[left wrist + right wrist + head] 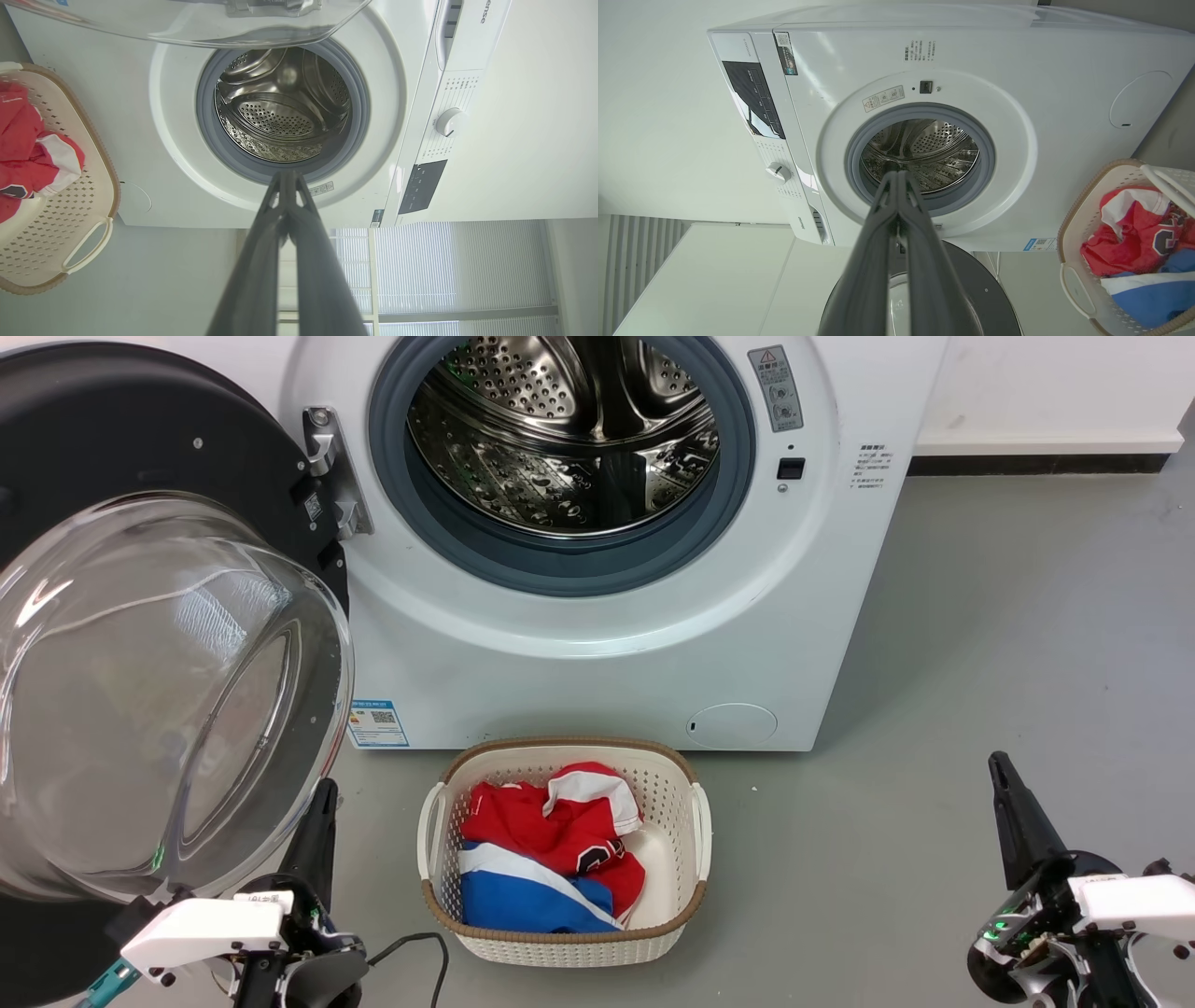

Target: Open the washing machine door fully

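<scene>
**The robot's wrists beside the laundry basket (569,747).**
Left of the basket, we note the left gripper (323,801): long dark tapering fingers (313,854), white housing, dark screws, teal tab (100,984), black cable (411,937). Right of it, the right gripper (1001,775) shows the same white shell with green lights (995,926).

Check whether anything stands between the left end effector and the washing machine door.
Nothing visible does. The left end effector, shut, sits close beside the glass bowl of the washing machine door; the laundry basket stands on the floor off to its right.
</scene>
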{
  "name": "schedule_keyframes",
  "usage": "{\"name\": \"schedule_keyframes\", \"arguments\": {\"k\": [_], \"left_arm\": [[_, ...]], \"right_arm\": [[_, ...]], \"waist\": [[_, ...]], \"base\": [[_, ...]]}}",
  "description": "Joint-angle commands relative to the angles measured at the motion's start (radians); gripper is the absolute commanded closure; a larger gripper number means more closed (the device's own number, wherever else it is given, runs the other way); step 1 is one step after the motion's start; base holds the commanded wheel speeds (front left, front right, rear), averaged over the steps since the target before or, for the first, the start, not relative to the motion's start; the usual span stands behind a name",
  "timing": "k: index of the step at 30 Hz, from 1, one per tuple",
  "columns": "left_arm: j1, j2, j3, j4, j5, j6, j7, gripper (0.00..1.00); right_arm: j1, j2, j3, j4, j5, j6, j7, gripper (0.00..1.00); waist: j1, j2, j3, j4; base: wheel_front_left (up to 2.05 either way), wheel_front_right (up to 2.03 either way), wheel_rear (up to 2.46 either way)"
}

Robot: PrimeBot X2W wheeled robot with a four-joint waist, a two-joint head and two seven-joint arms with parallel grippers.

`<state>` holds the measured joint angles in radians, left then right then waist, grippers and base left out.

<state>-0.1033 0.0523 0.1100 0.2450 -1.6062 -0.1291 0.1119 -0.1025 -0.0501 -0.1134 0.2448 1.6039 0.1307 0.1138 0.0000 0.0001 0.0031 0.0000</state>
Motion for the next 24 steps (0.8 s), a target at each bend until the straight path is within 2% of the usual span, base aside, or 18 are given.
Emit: {"name": "schedule_keyframes", "arguments": {"k": [1, 24], "left_arm": [[-0.011, 0.000, 0.006, 0.002, -0.011, -0.003, 0.004, 1.00], [-0.010, -0.001, 0.006, 0.001, -0.007, -0.003, 0.005, 1.00]], "right_arm": [[-0.012, 0.000, -0.001, 0.002, 0.012, 0.000, 0.003, 1.00], [-0.011, 0.000, -0.001, 0.001, 0.011, 0.000, 0.003, 1.00]], "waist": [[0.0000, -0.0001, 0.000, 0.000], [0.0000, -0.0001, 0.000, 0.000]], "base": [[0.00, 0.00, 0.00], [0.00, 0.00, 0.00]]}}
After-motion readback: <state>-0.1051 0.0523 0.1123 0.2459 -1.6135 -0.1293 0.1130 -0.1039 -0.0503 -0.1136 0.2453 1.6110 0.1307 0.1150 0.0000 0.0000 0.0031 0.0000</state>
